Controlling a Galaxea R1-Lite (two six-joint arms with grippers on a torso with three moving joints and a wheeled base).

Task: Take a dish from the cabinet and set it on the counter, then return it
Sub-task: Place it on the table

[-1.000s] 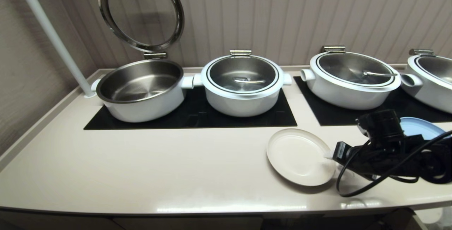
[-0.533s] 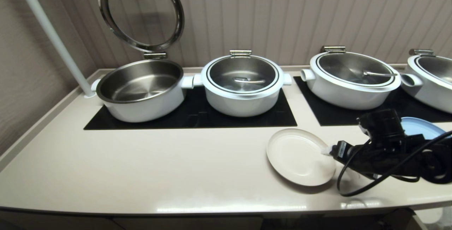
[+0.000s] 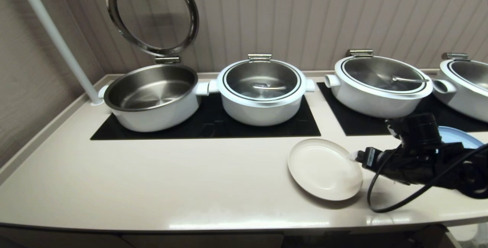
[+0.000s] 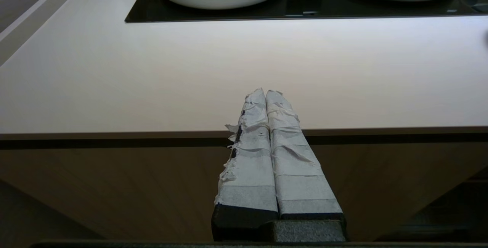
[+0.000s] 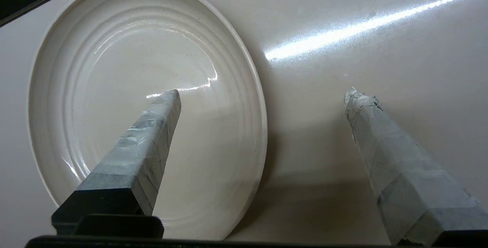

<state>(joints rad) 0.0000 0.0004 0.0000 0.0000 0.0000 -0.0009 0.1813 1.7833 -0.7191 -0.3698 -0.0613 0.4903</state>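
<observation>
The left gripper hangs low in front of the counter's edge, its taped fingers pressed together with nothing between them. On the counter near the front edge, toward the right, the plate lies flat, and the right gripper sits at its right rim with fingers spread wide, one over the plate's inside and one over bare counter, gripping nothing. Behind them stand four white pots on black glass panels, the leftmost with its lid up, and a blue plate shows behind the right arm.
</observation>
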